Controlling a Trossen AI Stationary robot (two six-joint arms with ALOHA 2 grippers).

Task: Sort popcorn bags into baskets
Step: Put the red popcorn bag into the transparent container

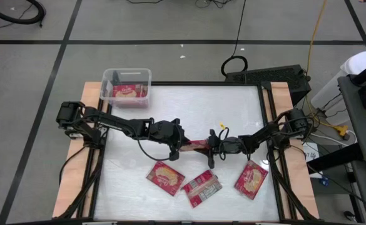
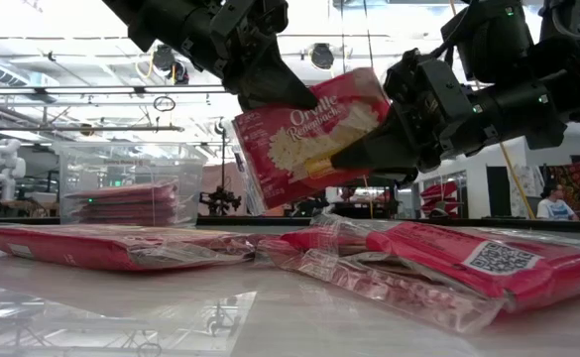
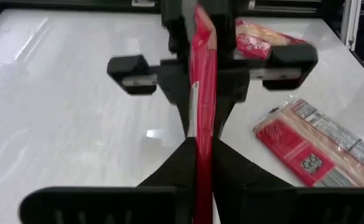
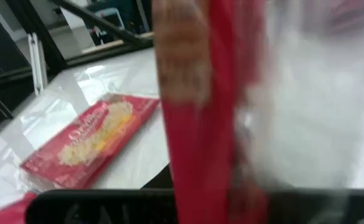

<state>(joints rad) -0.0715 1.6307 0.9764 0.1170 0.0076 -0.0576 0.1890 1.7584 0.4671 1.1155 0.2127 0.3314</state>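
White tabletop (image 1: 139, 119) spreads beneath us, with the clear basket (image 1: 127, 86) at its 11 o'clock corner, several red packets (image 1: 129, 92) inside. Three popcorn bags lie loose toward 6 o'clock: one (image 1: 166, 177), a second (image 1: 202, 187) just beside it, a third (image 1: 251, 179) apart at 4 o'clock. Above the table's middle we see a lifted popcorn bag (image 2: 309, 134) pinched from both ends: the left gripper (image 1: 178, 145) clamps narrow on its 9 o'clock edge, the right gripper (image 1: 213, 147) grips the 3 o'clock edge.
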